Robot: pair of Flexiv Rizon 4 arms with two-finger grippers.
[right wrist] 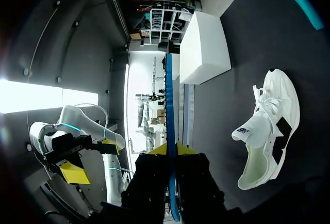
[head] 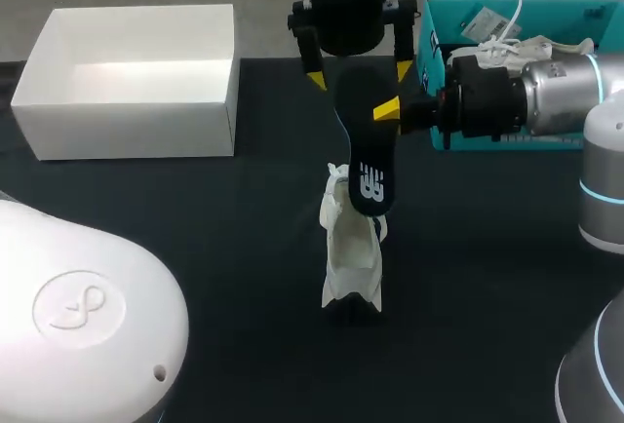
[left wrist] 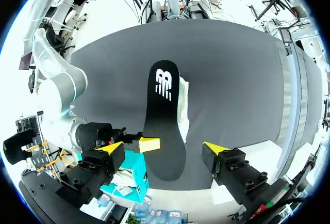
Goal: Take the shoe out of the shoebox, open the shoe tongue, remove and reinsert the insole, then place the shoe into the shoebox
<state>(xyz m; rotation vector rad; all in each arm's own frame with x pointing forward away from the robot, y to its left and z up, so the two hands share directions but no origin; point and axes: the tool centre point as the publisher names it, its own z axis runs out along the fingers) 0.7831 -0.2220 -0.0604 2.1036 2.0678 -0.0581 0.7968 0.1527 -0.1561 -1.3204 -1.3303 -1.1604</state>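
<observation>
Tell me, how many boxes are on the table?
2. The white shoebox sits at the table's far left; the teal box at its far right. No others show.

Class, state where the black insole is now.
Head view: the black insole hangs mid-table, over the white sneaker, held by the right gripper.

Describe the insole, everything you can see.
The insole is a thin, flat sheet, black on top with a white logo at the heel end and a blue edge in the right wrist view. It is out of the shoe, held in the air over it, pinched at one side by the right gripper. The left gripper, open, straddles its toe end without touching.
</observation>
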